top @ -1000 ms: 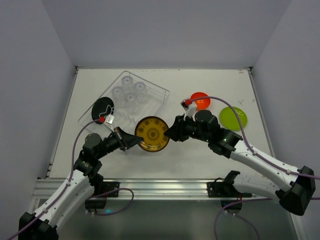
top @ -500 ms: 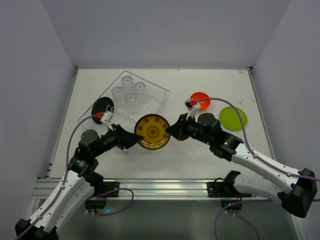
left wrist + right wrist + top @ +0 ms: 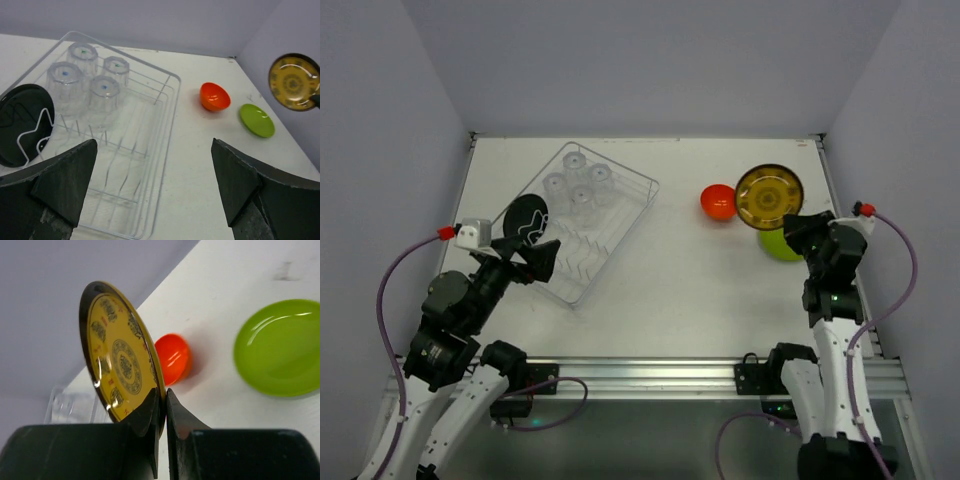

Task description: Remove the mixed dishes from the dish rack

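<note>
While the left gripper (image 3: 153, 150) gapes wide and empty at frame left, the right gripper (image 3: 161, 397) clamps the patterned yellow plate (image 3: 120, 355) by its rim.

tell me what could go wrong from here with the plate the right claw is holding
1. The right claw grips the yellow patterned plate only by its rim, on edge, so it may pivot or slip out.
2. The green plate and orange bowl lie close by, so setting it down could strike them.
3. The open left claw faces the dish rack, where the black plate stands beside tightly grouped tumblers. A careless reach could topple one.
</note>
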Motion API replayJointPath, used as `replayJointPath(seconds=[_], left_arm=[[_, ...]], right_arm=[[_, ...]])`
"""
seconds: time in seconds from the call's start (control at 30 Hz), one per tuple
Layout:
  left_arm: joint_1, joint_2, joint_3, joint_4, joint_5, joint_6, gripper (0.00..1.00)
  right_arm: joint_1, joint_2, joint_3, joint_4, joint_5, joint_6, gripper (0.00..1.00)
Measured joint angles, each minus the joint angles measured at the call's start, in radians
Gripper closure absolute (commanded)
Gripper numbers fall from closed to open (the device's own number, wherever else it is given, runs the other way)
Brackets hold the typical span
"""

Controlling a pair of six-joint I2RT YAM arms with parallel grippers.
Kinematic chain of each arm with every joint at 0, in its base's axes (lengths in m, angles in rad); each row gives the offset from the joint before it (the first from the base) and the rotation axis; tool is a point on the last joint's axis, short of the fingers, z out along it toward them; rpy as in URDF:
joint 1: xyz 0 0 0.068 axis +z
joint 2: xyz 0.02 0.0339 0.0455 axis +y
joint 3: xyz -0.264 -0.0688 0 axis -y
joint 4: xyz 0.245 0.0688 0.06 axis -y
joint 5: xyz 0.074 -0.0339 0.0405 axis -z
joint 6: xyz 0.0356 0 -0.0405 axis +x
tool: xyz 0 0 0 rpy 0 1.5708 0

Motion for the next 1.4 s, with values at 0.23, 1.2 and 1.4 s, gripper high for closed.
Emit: replayJointPath(seconds=[0.23,1.2,1.4], left_arm=[[0.0,-0.084,-0.121,-0.021,-0.072,0.053,0.0],[0.0,-0.055,-0.139,-0.001,-0.027,0.079,0.0],[0.0,-0.03,-0.139,-0.003,-0.055,0.078,0.0]], right_arm=[[-0.425,0.294,-0.085,0.122,-0.096,0.182,1.0],[-0.426,0.663,-0.089,0.282,-0.067,0.24,0.97],[-0.432,0.663,-0.09,0.257,-0.061,0.23,0.79]])
